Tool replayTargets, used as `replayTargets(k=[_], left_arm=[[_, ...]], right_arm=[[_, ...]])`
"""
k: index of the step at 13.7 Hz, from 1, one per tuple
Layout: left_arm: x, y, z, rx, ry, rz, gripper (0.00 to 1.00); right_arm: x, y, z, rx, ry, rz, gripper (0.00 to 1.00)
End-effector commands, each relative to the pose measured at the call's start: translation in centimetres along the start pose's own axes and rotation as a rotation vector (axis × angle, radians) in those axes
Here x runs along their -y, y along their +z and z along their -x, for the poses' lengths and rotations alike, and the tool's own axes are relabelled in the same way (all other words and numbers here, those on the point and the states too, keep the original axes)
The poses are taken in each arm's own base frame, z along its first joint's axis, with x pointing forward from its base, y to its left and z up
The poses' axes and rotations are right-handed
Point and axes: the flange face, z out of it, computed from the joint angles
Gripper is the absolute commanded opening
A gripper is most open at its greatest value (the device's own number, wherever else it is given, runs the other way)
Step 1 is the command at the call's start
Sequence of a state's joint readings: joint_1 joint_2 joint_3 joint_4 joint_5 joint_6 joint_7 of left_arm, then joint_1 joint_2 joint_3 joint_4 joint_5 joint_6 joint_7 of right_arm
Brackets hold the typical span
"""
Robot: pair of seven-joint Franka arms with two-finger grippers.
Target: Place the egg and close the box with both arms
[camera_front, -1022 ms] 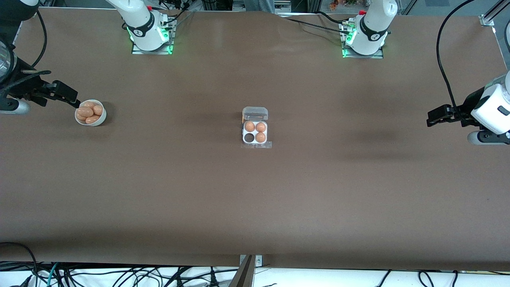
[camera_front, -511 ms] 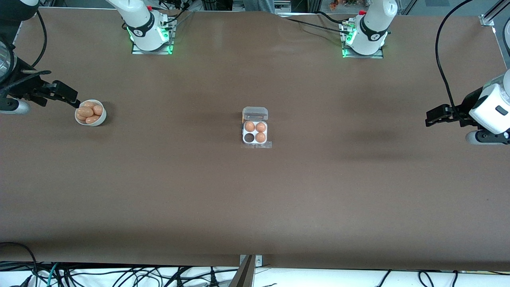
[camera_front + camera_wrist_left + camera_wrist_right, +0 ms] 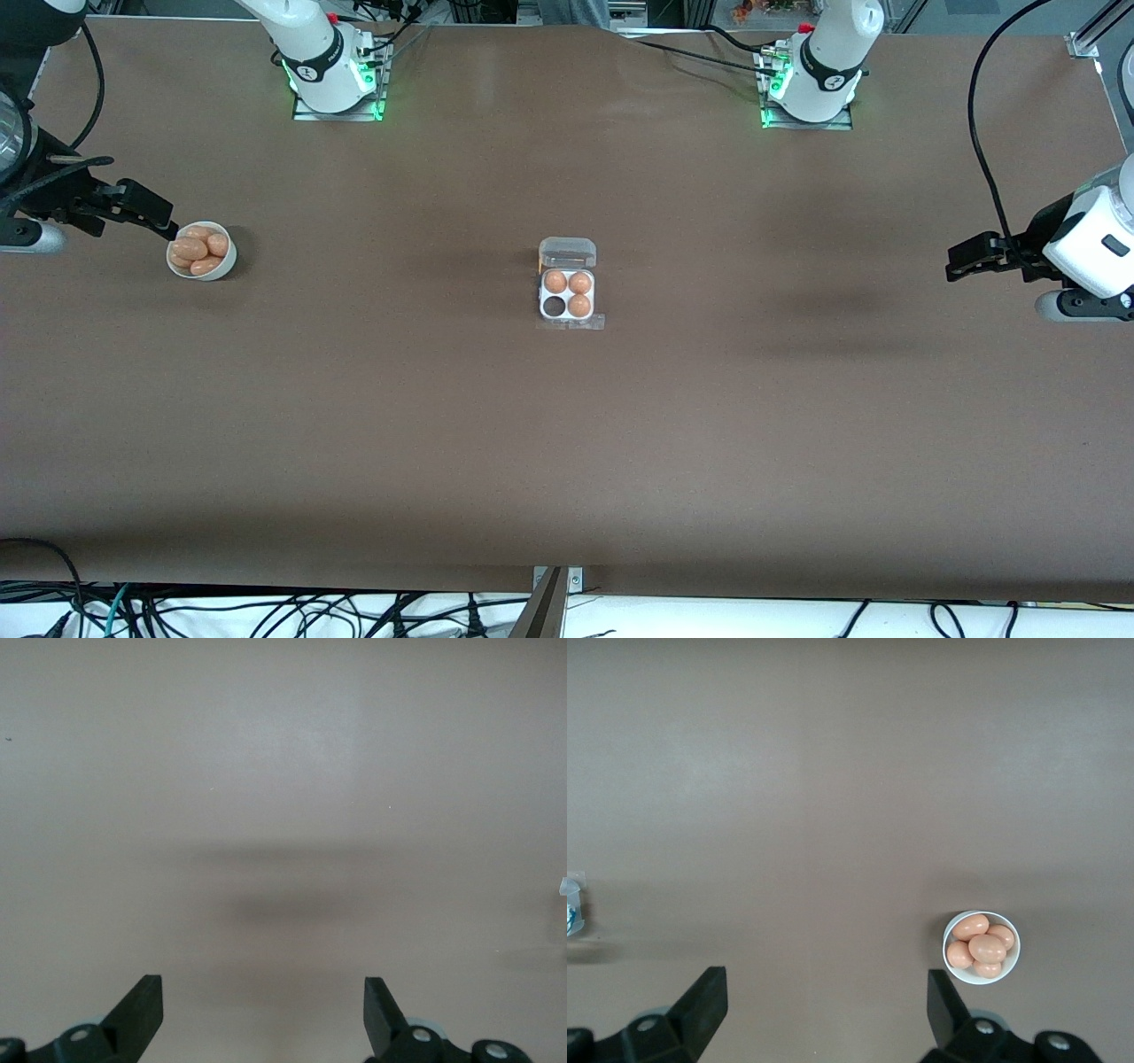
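Front view shows the brown table (image 3: 567,443) with the box (image 3: 567,295) near its middle, lid (image 3: 567,252) swung open and lying on the side toward the robots' bases. Three of its four cells hold eggs (image 3: 567,283); the fourth cell (image 3: 555,307), the one nearer the camera and toward the right arm's end, is bare. A white bowl (image 3: 201,252) heaped with several more eggs sits toward the right arm's end of the table, well apart from the box; which of these is the egg for the box cannot be told. The right gripper (image 3: 146,211) hangs up in the air just beside the bowl, at the table's edge, its jaws spread wide and holding nothing; the right wrist view shows its two fingers (image 3: 700,1003) apart with the bowl (image 3: 981,947) below. The left gripper (image 3: 970,257) hangs over bare table at the left arm's end, jaws likewise released and empty, its fingers (image 3: 142,1010) parted.
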State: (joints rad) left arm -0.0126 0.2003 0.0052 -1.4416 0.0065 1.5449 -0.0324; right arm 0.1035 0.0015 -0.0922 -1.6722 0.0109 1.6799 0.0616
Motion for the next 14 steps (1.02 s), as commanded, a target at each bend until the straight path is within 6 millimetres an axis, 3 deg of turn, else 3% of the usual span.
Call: replayTargets(k=[1, 3, 9, 12, 14], left_arm=[[-0.1, -0.9, 0.4, 0.001, 0.000, -0.017, 1.00], [-0.2, -0.9, 0.4, 0.001, 0.001, -0.017, 1.00], [-0.1, -0.8, 0.4, 0.002, 0.000, -0.017, 1.00], [-0.2, -0.9, 0.4, 0.001, 0.001, -0.017, 1.00], [-0.1, -0.9, 0.4, 0.001, 0.000, -0.017, 1.00]], right_arm=[[-0.2, -0.6, -0.1, 0.006, 0.007, 0.009, 1.00], [-0.1, -0.3, -0.2, 0.010, 0.001, 0.011, 1.00], [-0.2, 5.2, -1.8, 0.111, -0.053, 0.015, 1.00], [-2.4, 9.2, -2.5, 0.184, -0.015, 0.017, 1.00], [-5.8, 11.4, -2.2, 0.207, 0.046, 0.004, 1.00]])
